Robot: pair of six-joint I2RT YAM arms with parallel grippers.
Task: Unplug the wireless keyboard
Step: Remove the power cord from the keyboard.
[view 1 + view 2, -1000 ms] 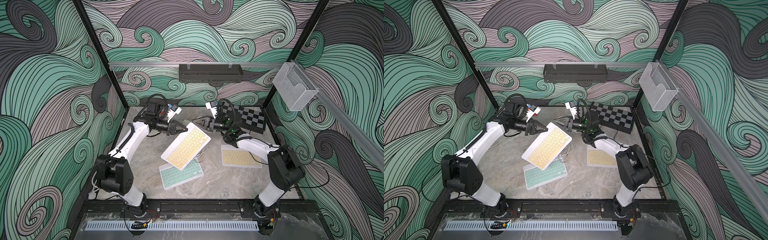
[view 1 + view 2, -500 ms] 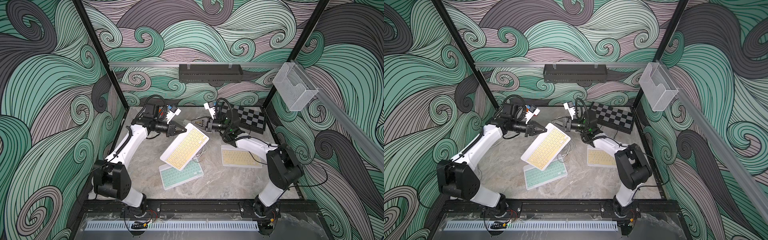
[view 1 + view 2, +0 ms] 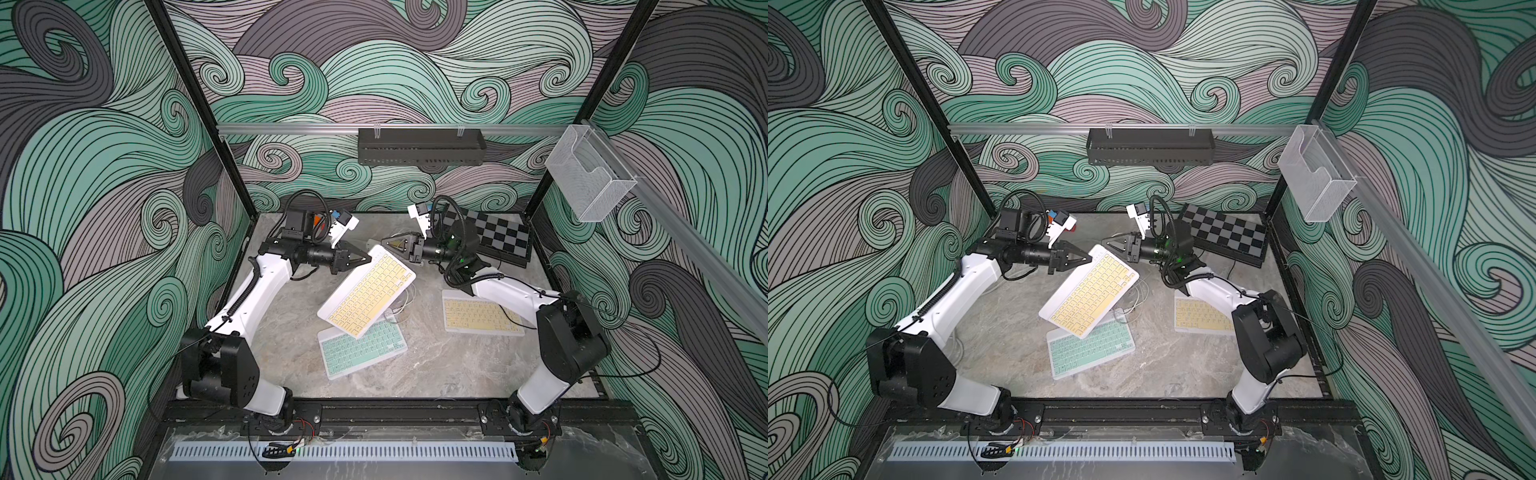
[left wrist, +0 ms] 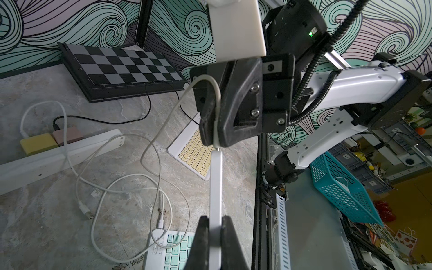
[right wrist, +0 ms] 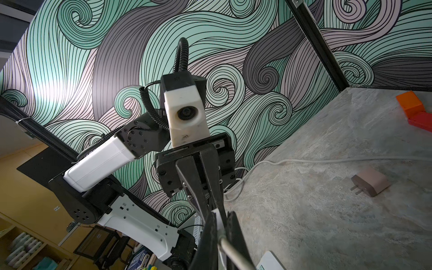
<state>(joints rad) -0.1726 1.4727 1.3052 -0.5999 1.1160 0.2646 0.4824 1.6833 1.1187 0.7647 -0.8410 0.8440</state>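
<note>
**Q:** How were the grippers seen?

**A:** The left gripper was shown closed tight on the edge of the yellow wireless keyboard. The board was held raised and tilted off the table. Just ahead of the left gripper's tips, at the same raised end of the board, the right gripper was clamped shut on the plug end of the white cable.

**Q:** Why was the board held that way?

**A:** It is judged to have been braced by one arm so that the plug could be drawn straight out by the other. Left flat, it would likely have been dragged along. A sliver of metal was seen between the right jaws and the keyboard's edge, so how far the plug was seated could not be told.

**Q:** And farther out?

**A:** Slack cable was seen looped on the table below both grippers. A green keyboard was partly covered by the lifted board, and a second yellow keyboard was seen under the right arm. A chessboard was seen behind the right gripper.
</note>
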